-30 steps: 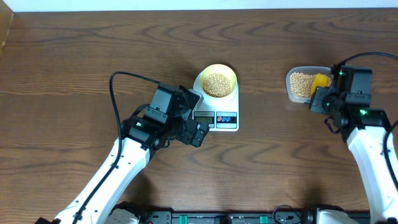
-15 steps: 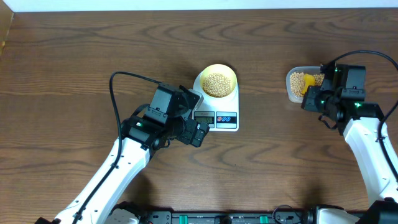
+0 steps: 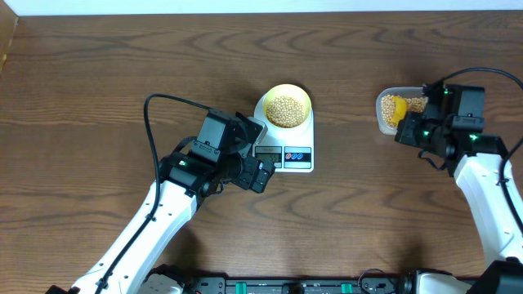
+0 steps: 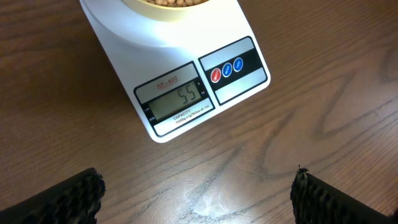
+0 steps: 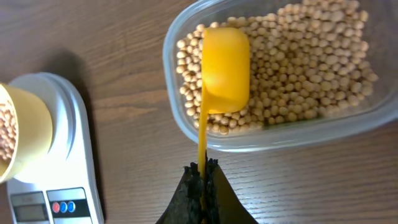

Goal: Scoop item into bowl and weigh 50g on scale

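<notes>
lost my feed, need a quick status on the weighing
Left gripper open, hovering by scale. Right gripper shut on scoop, over beans in tub. Bowl on scale, display reads 55. Nothing between tub and bowl.

Two white-shelled arms [image 3: 155,220] with black joints, looping black cables [image 3: 147,122], green lights [image 3: 181,162], ribbed black fingertips [image 4: 65,199]

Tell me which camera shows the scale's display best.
Left wrist: the scale's display sits centred and sharp, reading 55. Overhead shows a tiny unreadable grey strip; right wrist shows it small at the bottom-left edge.
</notes>
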